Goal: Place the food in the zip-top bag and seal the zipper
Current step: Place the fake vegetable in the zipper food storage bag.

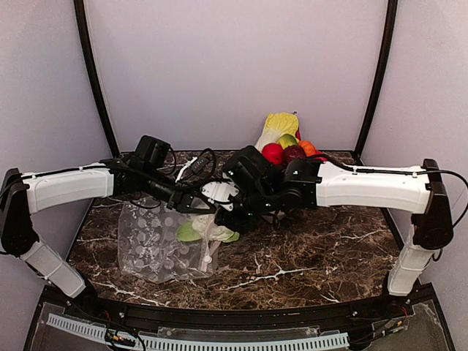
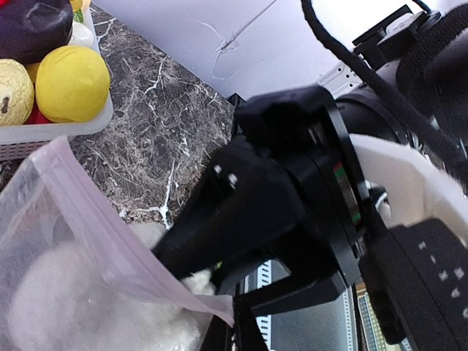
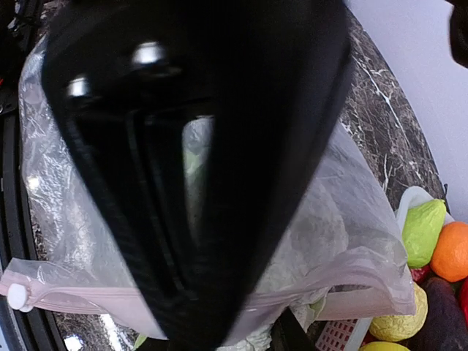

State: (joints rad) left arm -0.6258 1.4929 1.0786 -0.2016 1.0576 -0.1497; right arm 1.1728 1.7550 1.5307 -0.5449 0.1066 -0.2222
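Bag film reads limp, light and slippery, so we would take the zip-top bag, lying left of centre on the table, by its stiffer zipper. Tray at the back holds the lemon and purple piece. We find the cauliflower just inside the bag's mouth, the right gripper clamped on it. Left gripper is pinched shut beside the raised mouth edge.

Left end effector, right end effector: two total. Zip-top bag: one. Cauliflower: one. Tray: one. In tray: one lemon, one dark purple piece, one orange piece, one red piece; rest of heap not countable. Bench: one.
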